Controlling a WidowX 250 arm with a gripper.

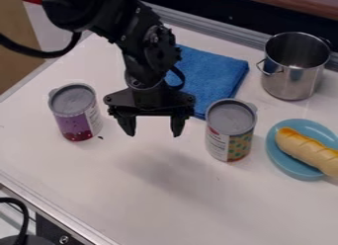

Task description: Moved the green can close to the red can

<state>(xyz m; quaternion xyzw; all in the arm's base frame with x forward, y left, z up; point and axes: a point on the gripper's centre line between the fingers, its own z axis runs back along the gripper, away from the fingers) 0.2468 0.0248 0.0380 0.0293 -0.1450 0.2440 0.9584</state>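
On plate [284,161] nr grn-dotted can [231,132]: bread [307,151].

One fixed camera view, from above the white work surface [191,214], facing down at a slant, fairly near

The robot arm [99,11] was black all over, with rounded upper housings and a knobbly, jointed wrist [153,54]. A thick black cable [39,54] curved beside it, and a thinner loop [180,77] bowed out lower down. Small screws dotted its parts. The black gripper [152,129] had a wide crosspiece [150,103] and two tapered fingers [128,124].
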